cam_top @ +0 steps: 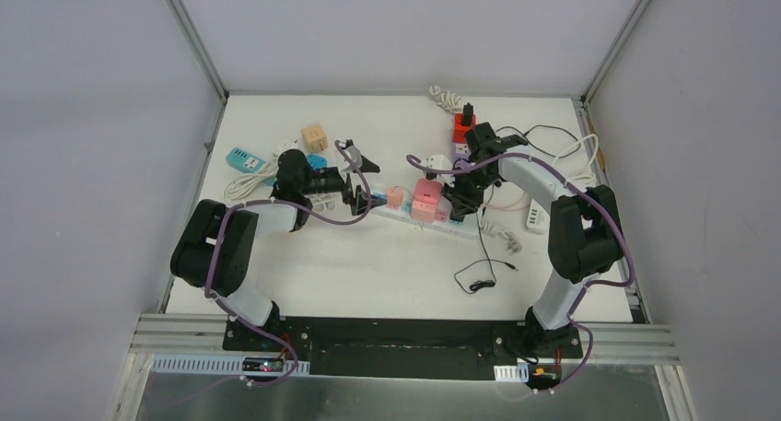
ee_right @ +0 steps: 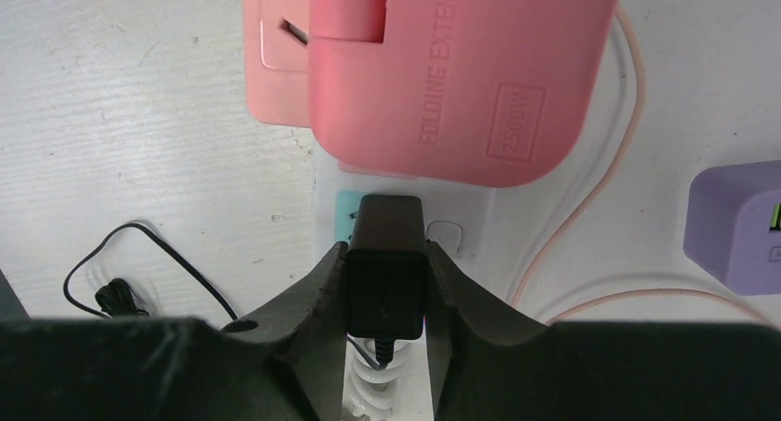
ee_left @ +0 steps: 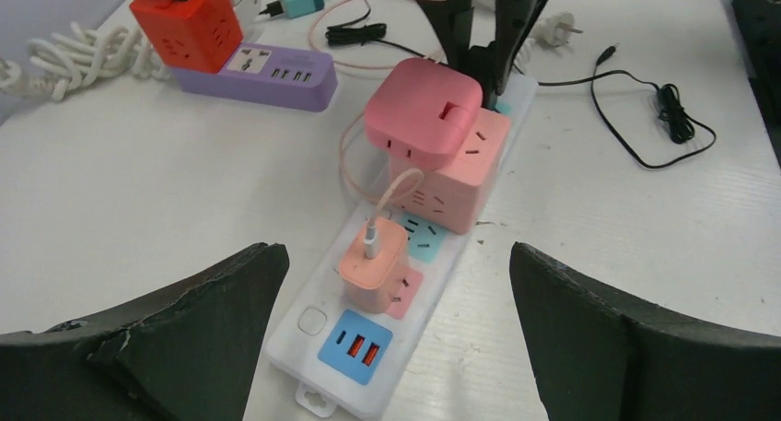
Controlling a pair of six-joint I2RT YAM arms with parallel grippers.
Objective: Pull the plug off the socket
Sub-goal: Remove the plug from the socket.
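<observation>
Right end effector clamped plug, seated in strip, so I could pull it free. Left end effector hung wide open over strip, likely for bracing.

surface: white table; on it: white power strip; purple strip; black cable

left arm: stretched forward and inward, wrist low
left gripper: jaws spread wide, gripping nothing
right arm: elbow up, forearm angled inward, wrist tipped down
right gripper: 2 fingers pinched on black plug sides
</observation>
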